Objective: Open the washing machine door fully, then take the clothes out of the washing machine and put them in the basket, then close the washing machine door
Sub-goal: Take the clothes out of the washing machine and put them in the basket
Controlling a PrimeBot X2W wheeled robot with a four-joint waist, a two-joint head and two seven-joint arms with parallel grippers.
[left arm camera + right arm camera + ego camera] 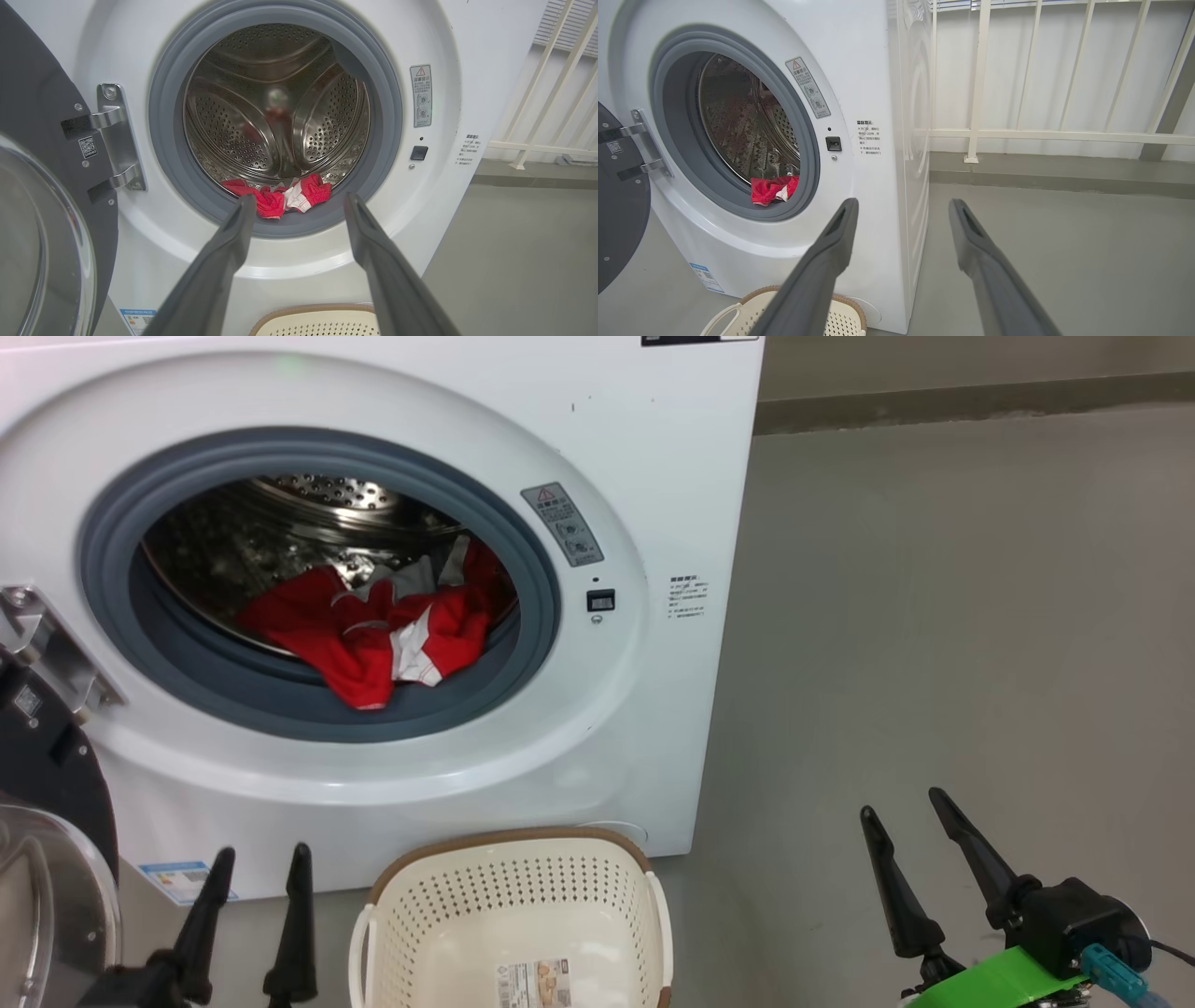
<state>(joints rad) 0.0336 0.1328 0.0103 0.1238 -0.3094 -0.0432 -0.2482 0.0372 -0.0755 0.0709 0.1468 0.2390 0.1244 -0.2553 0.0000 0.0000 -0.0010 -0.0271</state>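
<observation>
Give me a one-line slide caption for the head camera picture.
Door open, red clothes inside the washing machine, empty basket in front, left gripper and right gripper open, holding nothing.

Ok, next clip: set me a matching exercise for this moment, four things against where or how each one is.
Things
1. washing machine door
2. clothes
3. basket
4. right gripper

Places or states
A. on the floor in front of the machine, no garment inside
B. jaws apart, above the floor to the right of the machine
C. open on its hinge at the left
D. in the drum, spilling onto the grey ring

Pairs: 1-C, 2-D, 3-A, 4-B
</observation>
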